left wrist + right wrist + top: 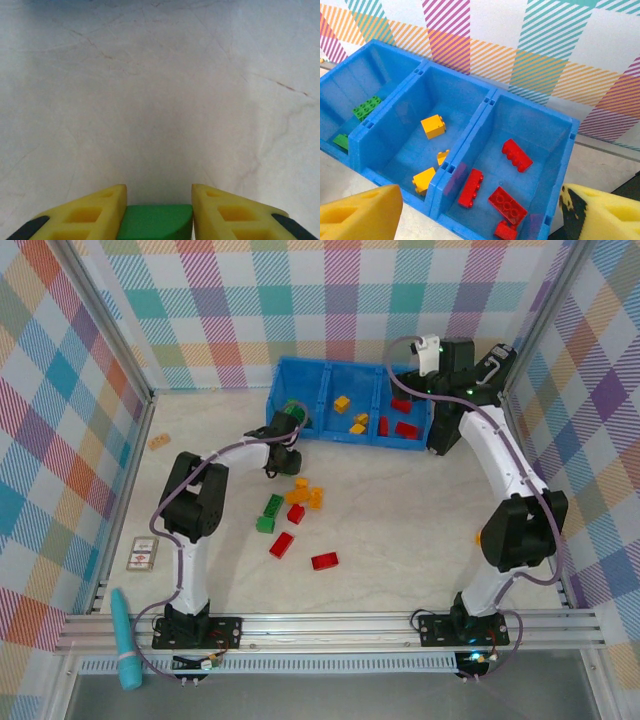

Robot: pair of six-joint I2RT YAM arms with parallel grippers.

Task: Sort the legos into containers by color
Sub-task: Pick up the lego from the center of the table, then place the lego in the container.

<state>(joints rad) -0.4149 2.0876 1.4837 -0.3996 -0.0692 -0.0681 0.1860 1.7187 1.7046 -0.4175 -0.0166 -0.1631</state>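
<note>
Far left of the table there's a stray orange brick (159, 442) sitting well apart from everything. There's also a little card (143, 555) and a teal tool (124, 640) down by the rail, and none of that looks in play.

Next over, the left gripper (157, 199) is down at the tabletop with its yellow fingers (95, 215) pressed against a green brick (156, 222), one on each side. I'd call that a pinch. Grabbing it low and square makes sense, since a brick that small would probably squirt out of a sloppy hold.

Just right of that arm are the loose legos (300, 498): a couple of green ones, a few yellow-orange ones bunched together, and three red ones, two of them nearer the arm bases. So there's plenty left to sort, I reckon.

Behind them sits the blue tray (530, 105), and the colour split is already obvious. The left compartment (350, 85) has green bricks (366, 107), the middle compartment (455, 95) has yellow-orange bricks (432, 126), and the right compartment (535, 130) has red bricks (516, 155). My guess is the pinched green one belongs in that left slot, which is the one nearest the left arm anyway.

Over on the right, the right gripper (481, 200) hangs above the red end of the tray with its fingers spread wide and nothing between them.
</note>
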